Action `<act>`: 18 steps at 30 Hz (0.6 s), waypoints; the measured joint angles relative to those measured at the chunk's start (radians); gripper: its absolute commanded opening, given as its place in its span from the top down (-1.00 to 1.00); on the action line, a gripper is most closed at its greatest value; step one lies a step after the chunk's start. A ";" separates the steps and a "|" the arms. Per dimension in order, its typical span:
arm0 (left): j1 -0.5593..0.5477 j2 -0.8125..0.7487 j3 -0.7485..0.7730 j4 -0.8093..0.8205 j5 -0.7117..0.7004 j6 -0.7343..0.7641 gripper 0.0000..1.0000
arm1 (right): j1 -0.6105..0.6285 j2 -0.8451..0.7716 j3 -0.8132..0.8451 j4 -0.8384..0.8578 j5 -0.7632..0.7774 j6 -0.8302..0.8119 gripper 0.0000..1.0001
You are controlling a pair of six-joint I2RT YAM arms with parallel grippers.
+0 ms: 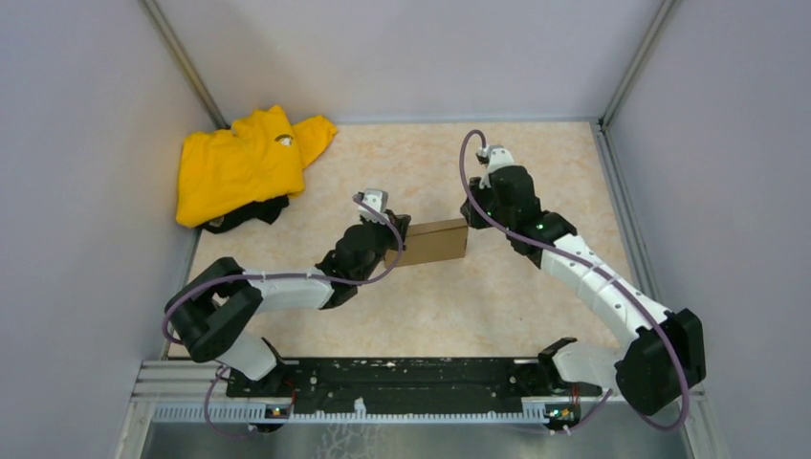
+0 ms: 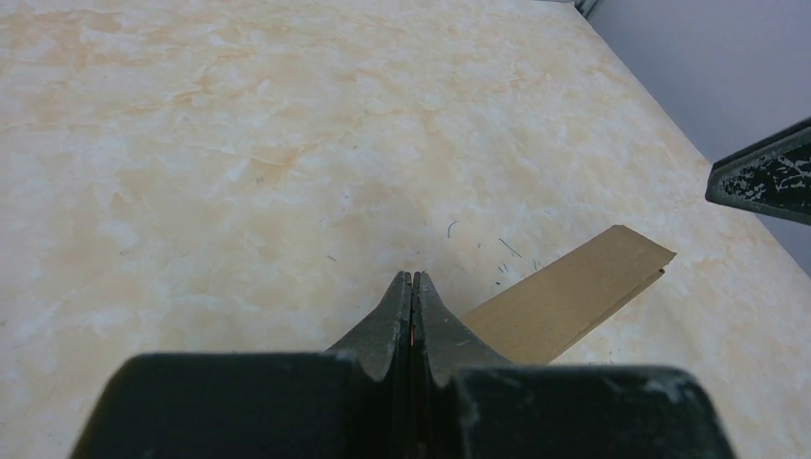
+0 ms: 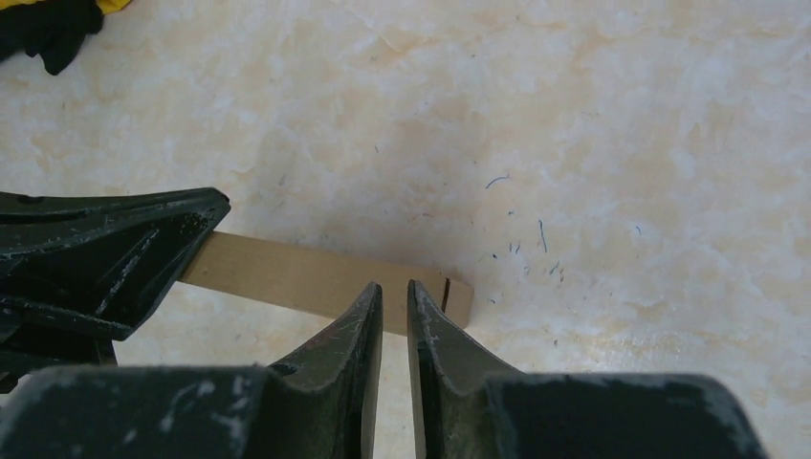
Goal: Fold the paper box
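I'm watching the paper box [image 1: 435, 242] lying mid-table [image 1: 459, 306], strung between my two arms. My left gripper [image 2: 412, 279] is sitting at its left end with the fingers pressed together. The cardboard is running out from under them, and I can't tell whether they're pinching it. My right gripper [image 3: 394, 292] is hanging over the right end, fingers a sliver apart, with nothing showing between them. The yellow garment [image 1: 239, 163] is lying well apart in the far left corner.

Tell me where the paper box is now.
In the top view, the paper box is mid-table, between the left gripper and the right gripper, right of the yellow garment.
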 measured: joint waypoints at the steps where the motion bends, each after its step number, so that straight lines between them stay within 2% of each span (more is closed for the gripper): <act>1: 0.000 0.000 0.002 -0.003 0.000 0.003 0.92 | 0.000 0.009 0.010 0.003 0.000 -0.003 0.71; 10: 0.000 0.000 0.010 -0.019 0.000 0.010 0.92 | 0.000 0.058 0.006 0.027 -0.037 -0.016 0.84; 18: -0.002 -0.002 0.010 -0.025 0.003 0.008 0.92 | 0.001 0.002 -0.159 0.132 -0.054 0.036 0.86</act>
